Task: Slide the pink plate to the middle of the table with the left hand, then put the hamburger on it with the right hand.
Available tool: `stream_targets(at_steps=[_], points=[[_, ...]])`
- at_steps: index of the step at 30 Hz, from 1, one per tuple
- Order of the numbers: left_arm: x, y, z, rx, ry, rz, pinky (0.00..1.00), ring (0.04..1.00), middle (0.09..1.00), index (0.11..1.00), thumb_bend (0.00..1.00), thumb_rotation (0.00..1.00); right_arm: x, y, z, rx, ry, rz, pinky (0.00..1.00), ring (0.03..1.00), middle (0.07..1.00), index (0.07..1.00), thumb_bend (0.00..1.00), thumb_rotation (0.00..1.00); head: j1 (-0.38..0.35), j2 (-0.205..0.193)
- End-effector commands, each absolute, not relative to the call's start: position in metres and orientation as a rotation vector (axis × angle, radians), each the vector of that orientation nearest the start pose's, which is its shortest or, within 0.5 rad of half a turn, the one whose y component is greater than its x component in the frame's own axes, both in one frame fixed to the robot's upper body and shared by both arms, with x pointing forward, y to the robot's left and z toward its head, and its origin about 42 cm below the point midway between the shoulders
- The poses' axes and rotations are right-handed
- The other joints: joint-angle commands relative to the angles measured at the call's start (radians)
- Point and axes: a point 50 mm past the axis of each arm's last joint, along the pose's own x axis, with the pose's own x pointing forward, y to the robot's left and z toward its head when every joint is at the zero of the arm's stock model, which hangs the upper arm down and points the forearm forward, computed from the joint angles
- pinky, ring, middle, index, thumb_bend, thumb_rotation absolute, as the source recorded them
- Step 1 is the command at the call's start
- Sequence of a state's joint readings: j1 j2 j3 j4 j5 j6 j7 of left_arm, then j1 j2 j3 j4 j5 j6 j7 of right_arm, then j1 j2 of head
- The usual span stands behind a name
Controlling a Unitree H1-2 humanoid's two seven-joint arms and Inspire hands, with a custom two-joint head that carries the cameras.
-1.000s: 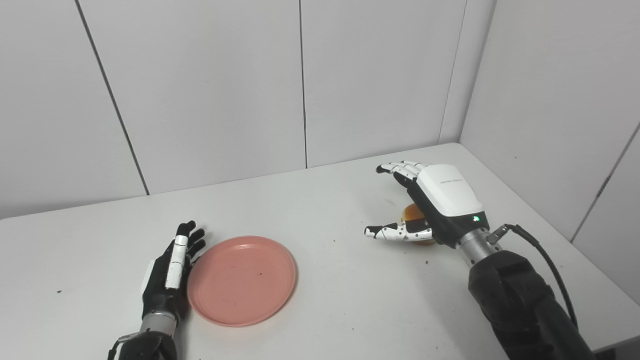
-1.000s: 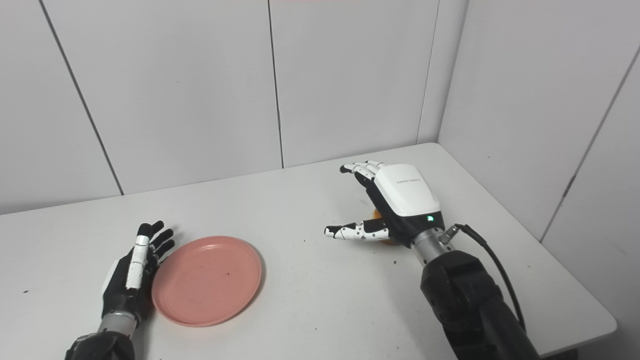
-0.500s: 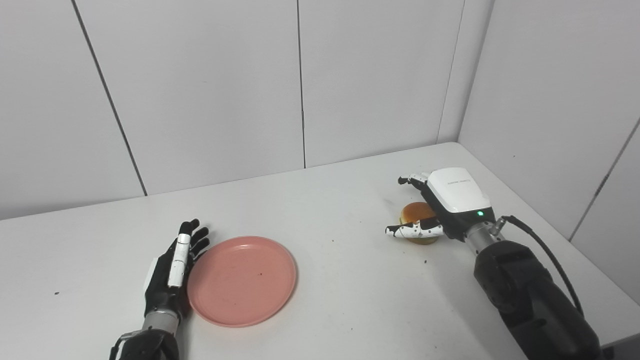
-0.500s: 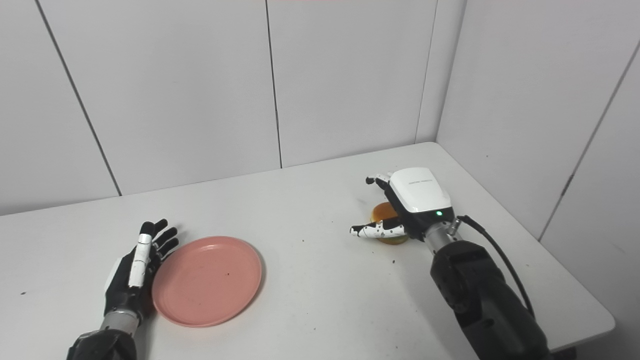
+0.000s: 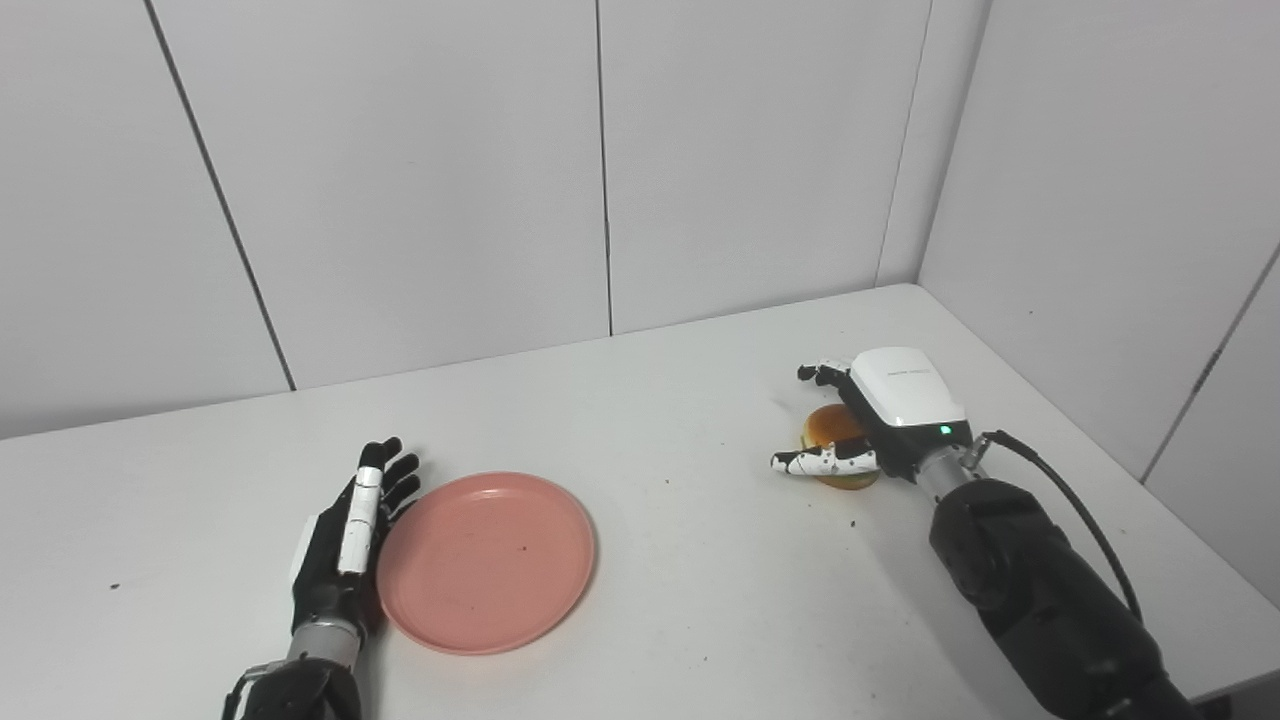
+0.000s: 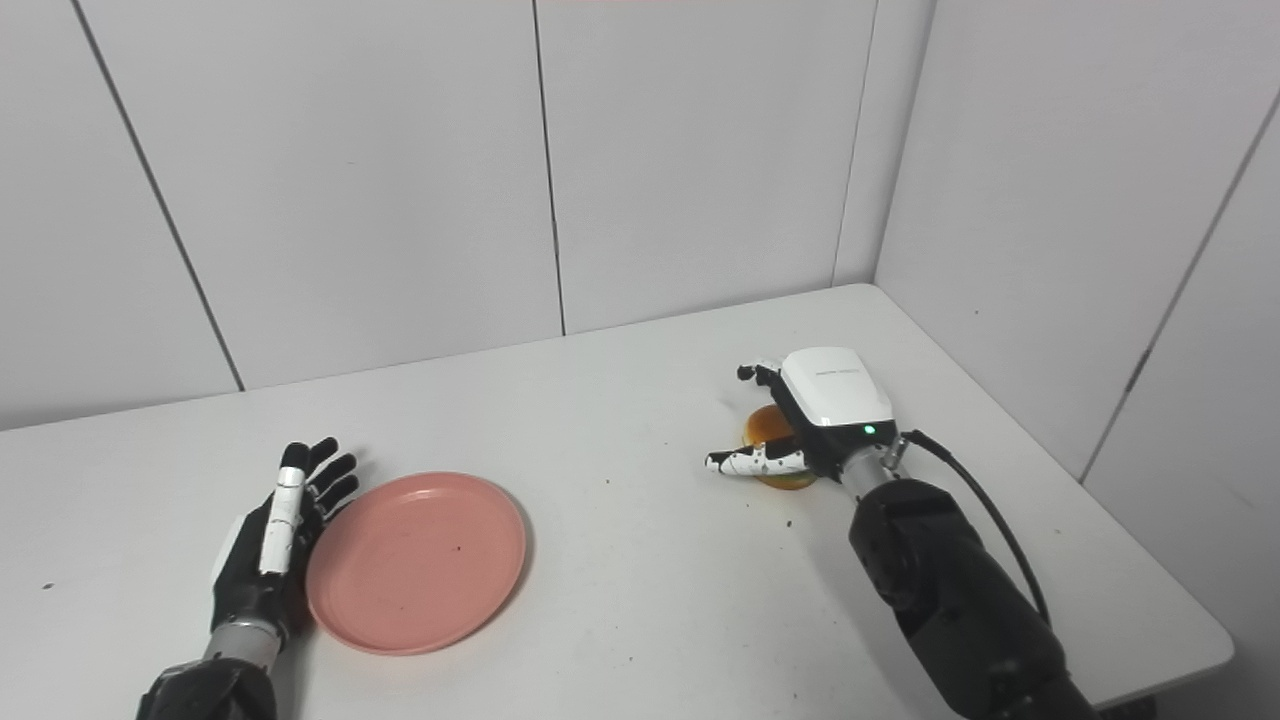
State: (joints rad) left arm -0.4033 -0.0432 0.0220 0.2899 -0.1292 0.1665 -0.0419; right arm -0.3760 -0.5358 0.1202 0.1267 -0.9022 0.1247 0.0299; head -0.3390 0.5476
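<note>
Now hamburger (image 5: 836, 428) under right robot hand (image 5: 880, 415)

Black arms; right hand (image 5: 880, 420) white-backed with green light, left hand (image 5: 340, 550) black.

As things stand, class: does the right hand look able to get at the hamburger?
Probably yes. The right hand is already down over the hamburger, fingers curled past its far side and thumb along its near side. Nothing lies between them, though whether it grips yet is unclear.

Pink plate (image 5: 486, 562) smooth matt plastic; table (image 5: 650, 600) matt white, speckled.
</note>
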Motion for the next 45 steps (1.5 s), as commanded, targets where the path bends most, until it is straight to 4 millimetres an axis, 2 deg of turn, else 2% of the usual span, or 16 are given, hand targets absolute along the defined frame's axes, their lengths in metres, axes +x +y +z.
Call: stream_targets(at_steps=[1, 11, 16, 32, 45], points=[[0.416, 0.149, 0.156, -0.155, 0.02, -0.177, 0.87, 0.893, 0.87, 0.855, 0.82, 0.88, 0.409, -0.347, 0.25, -1.472, -0.242, -0.14, 0.68, 0.724, 0.735, 0.741, 0.92, 0.71, 0.001, -0.001], [0.413, 0.146, 0.153, -0.168, 0.027, -0.179, 0.91, 0.904, 0.879, 0.867, 0.82, 0.87, 0.411, -0.336, 0.259, -1.492, -0.242, -0.113, 0.67, 0.73, 0.745, 0.746, 0.91, 0.71, 0.014, 0.0], [0.412, 0.145, 0.152, -0.171, 0.031, -0.178, 0.89, 0.91, 0.879, 0.867, 0.83, 0.87, 0.415, -0.333, 0.26, -1.501, -0.235, -0.095, 0.67, 0.746, 0.759, 0.747, 0.9, 0.68, 0.016, 0.002], [0.41, 0.147, 0.153, -0.172, 0.032, -0.178, 0.9, 0.904, 0.876, 0.872, 0.82, 0.87, 0.431, -0.342, 0.243, -1.552, -0.148, -0.062, 0.67, 0.727, 0.742, 0.744, 0.9, 0.67, 0.017, 0.008], [0.41, 0.149, 0.152, -0.159, 0.034, -0.175, 0.85, 0.899, 0.872, 0.864, 0.82, 0.88, 0.439, -0.35, 0.24, -1.592, -0.057, -0.036, 0.71, 0.751, 0.762, 0.759, 0.89, 0.68, 0.018, 0.013]])
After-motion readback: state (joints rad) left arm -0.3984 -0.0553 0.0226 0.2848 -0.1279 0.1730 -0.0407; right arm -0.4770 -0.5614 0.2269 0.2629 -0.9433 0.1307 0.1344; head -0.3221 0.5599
